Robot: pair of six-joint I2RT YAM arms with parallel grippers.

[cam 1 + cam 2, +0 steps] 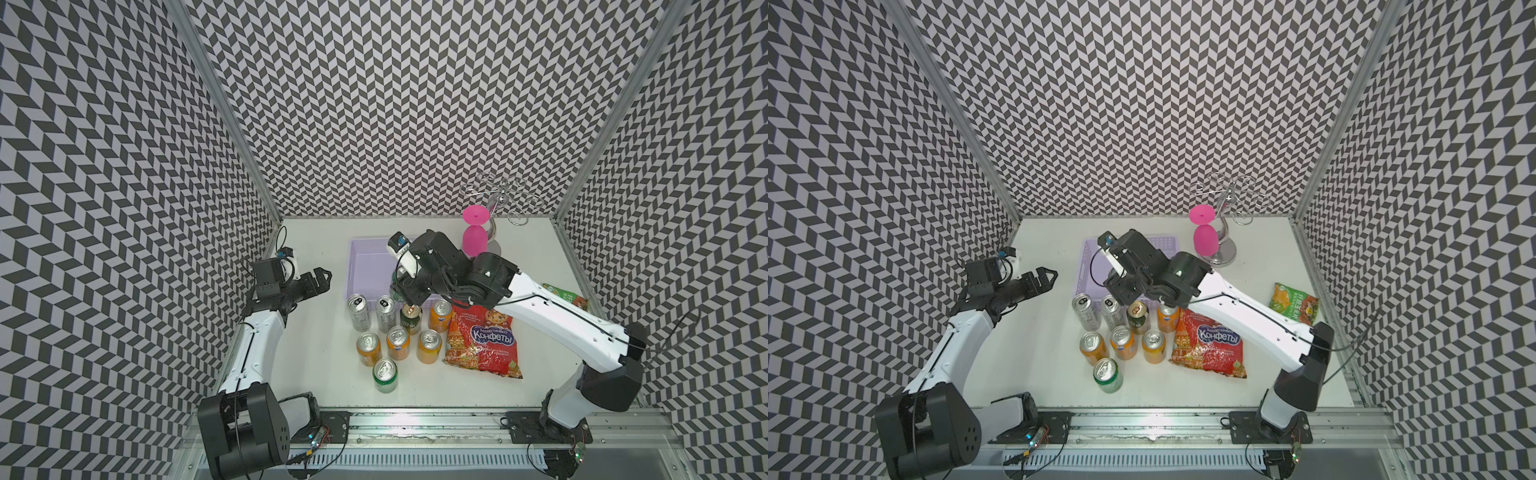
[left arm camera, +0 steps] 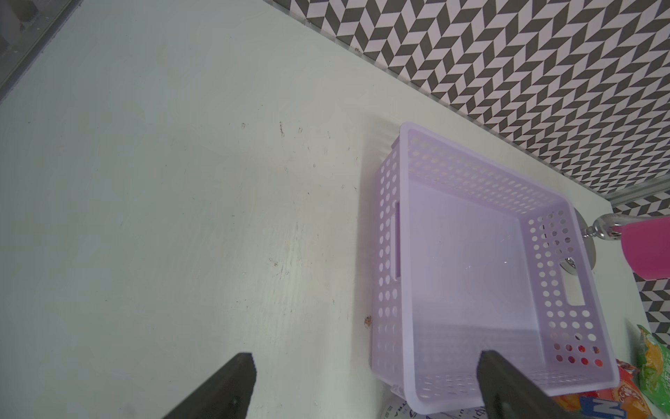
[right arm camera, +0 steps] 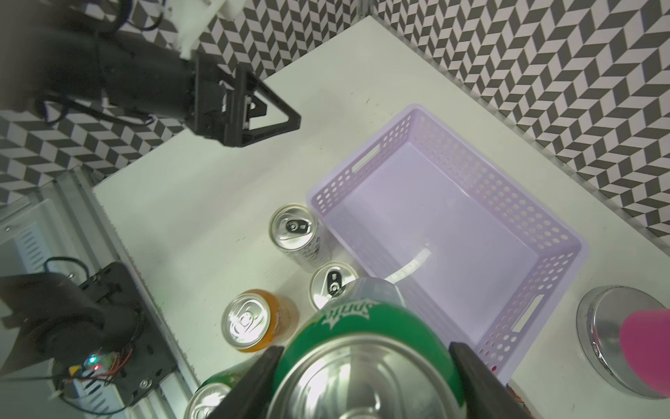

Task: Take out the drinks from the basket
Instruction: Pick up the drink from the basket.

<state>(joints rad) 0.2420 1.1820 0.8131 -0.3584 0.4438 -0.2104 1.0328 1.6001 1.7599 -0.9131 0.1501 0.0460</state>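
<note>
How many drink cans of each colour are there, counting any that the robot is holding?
Orange cans: 4
Green cans: 2, one on the table, one in the right gripper
Slim silver cans: 2
Dark green can with gold top: 1
Total: 9

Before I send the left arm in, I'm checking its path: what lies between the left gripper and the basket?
Nothing: in both top views only bare table separates the left gripper from the basket.

Robot lab test cell, chevron-patterned walls (image 1: 395, 104), aluminium frame (image 1: 222, 104)
</note>
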